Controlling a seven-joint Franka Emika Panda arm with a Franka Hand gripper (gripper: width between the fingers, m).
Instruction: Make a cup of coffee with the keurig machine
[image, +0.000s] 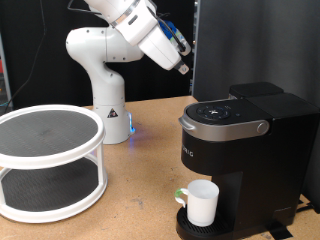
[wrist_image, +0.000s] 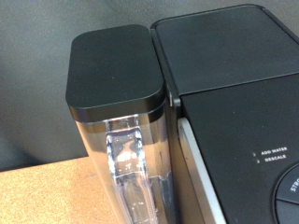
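We had the cup (image: 202, 203) sitting on the keurig machine (image: 240, 160) drip base, under the spout, handle toward the exterior view's left; lid looked closed; gripper (image: 183, 66) hovered above and to the exterior view's left of the machine top, angled down at it; wrist view showed the water tank (wrist_image: 121, 131) and part of the machine top; finger opening: can't tell; nothing seen held.

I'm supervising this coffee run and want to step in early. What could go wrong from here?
1. The gripper hangs above the keurig machine; descending off-line, it might strike the lid or the water tank that shows in the wrist view.
2. The cup stands on the drip base near the table edge; jolting the machine could shift or tip it.
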